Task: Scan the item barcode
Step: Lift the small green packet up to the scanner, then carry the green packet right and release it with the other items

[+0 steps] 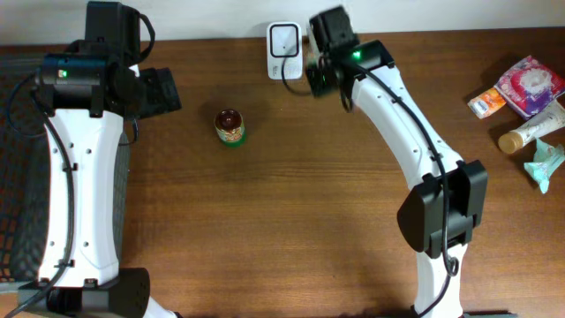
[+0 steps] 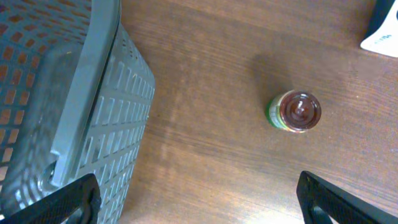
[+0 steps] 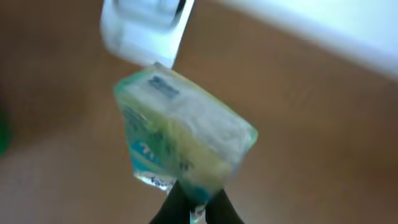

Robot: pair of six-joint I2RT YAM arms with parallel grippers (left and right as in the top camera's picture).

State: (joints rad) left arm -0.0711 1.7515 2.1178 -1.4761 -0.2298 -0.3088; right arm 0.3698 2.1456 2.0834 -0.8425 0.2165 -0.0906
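Packet (image 3: 180, 134), clear plastic w/ green-blue print, is pinched at its lower edge by the right pincer (image 3: 196, 205), which is closed tight on it. It hangs tilted above the bench (image 1: 291, 221), and in the wrist view its top corner overlaps the base of the white scanner (image 3: 146, 28). That view is blurred, so the print is too soft to read.

From overhead, the right pincer sits just right of the scanner (image 1: 284, 49), at the back of the bench; the packet itself is mostly hidden under it there.

Small jar (image 1: 229, 126) w/ dark lid and green label stands upright, left of the scanner and nearer the front.

Left pincer (image 1: 159, 91) is wide open, holding nothing, further left of the scanner than the jar. Its wrist cam looks down on the jar (image 2: 297, 112), apart from both fingers.

Grey mesh basket (image 2: 81, 106) is far left of the scanner, beside the left arm.

Far right of the scanner is a cluster: pink pack (image 1: 530, 86), orange pack (image 1: 487, 102), tube (image 1: 530, 131), teal wrapper (image 1: 545, 165).
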